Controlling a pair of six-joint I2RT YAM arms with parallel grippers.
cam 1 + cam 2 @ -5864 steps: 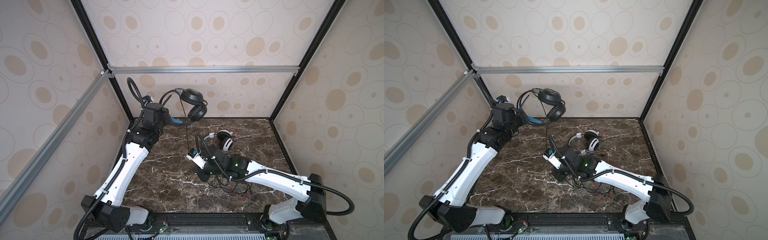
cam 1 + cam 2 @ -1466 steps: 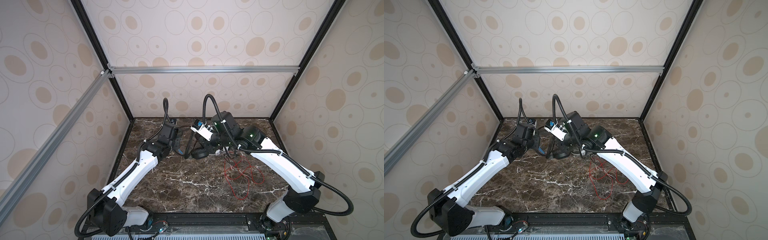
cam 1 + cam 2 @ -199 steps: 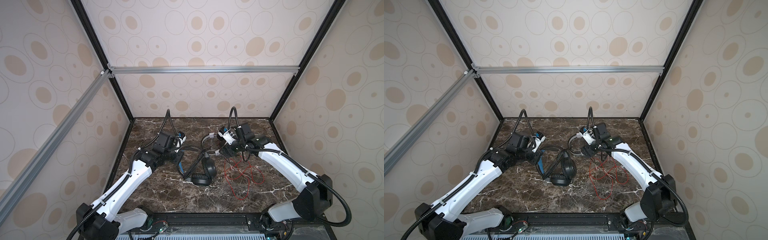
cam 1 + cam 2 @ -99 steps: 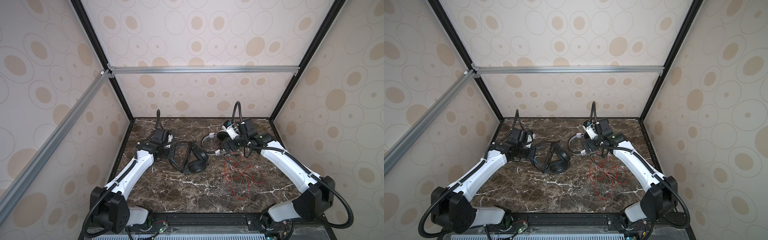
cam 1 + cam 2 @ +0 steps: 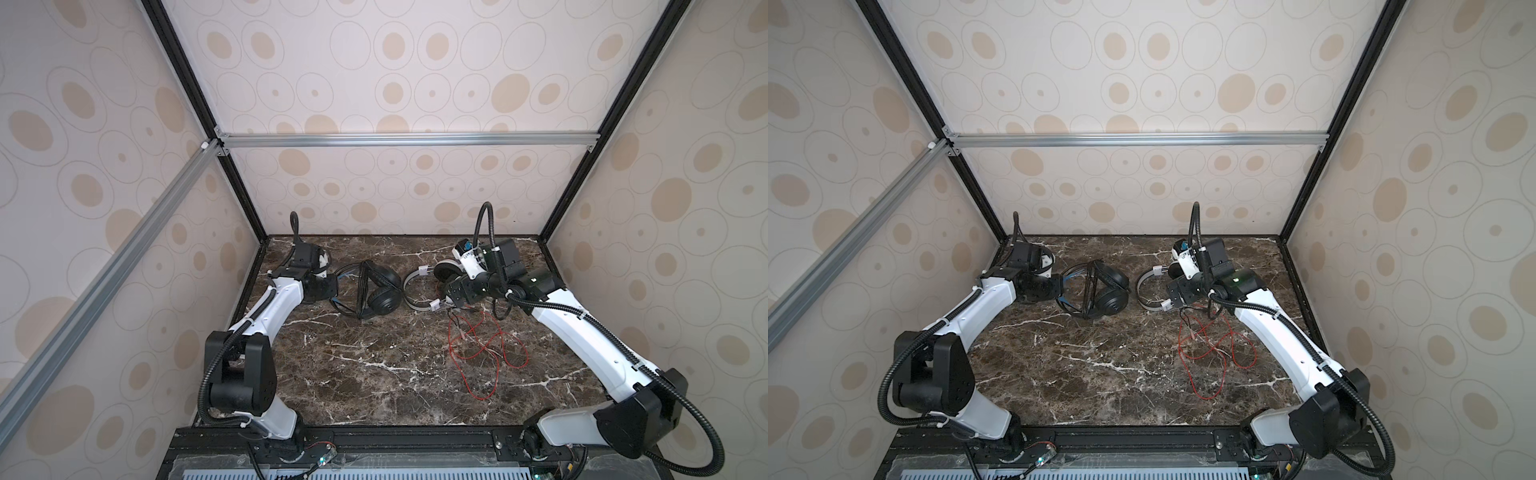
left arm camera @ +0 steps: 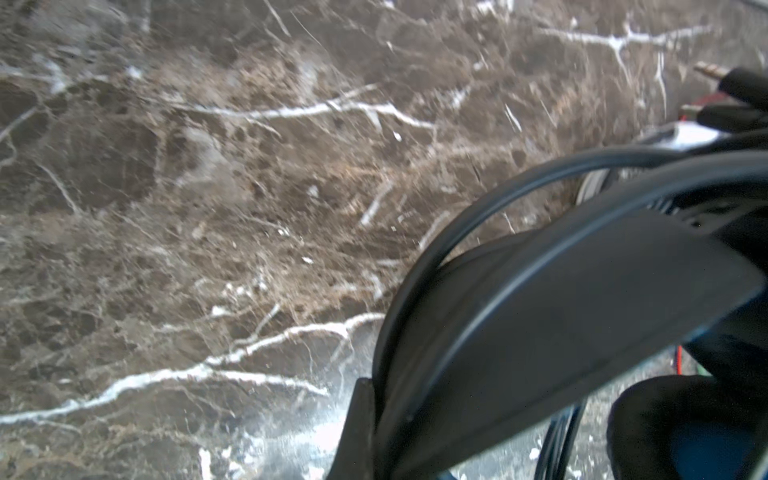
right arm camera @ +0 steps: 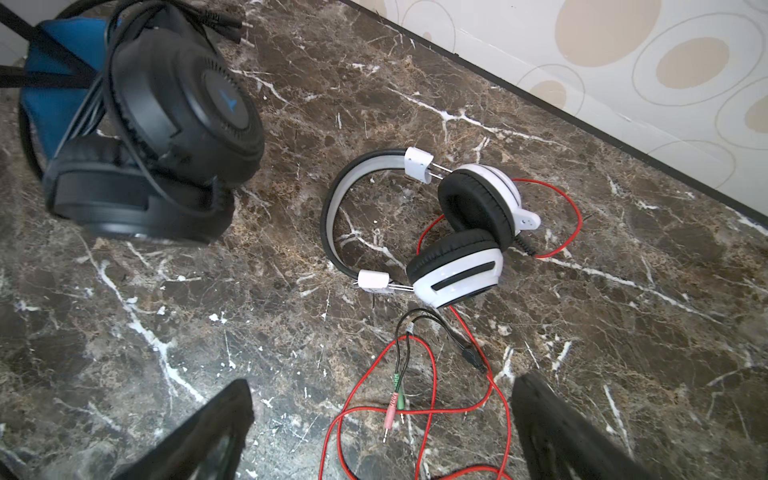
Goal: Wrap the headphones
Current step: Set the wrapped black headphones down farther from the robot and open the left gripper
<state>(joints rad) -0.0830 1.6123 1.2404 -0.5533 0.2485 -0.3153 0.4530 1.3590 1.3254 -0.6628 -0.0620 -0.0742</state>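
while side by side, two headsets

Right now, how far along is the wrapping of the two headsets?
Done: the black headset looks finished, its black cord wound around it. In hand: the left gripper is shut on it; the right gripper hangs open over the white headset, holding nothing. Left: the red cord lies loose across the table, none of it wrapped.
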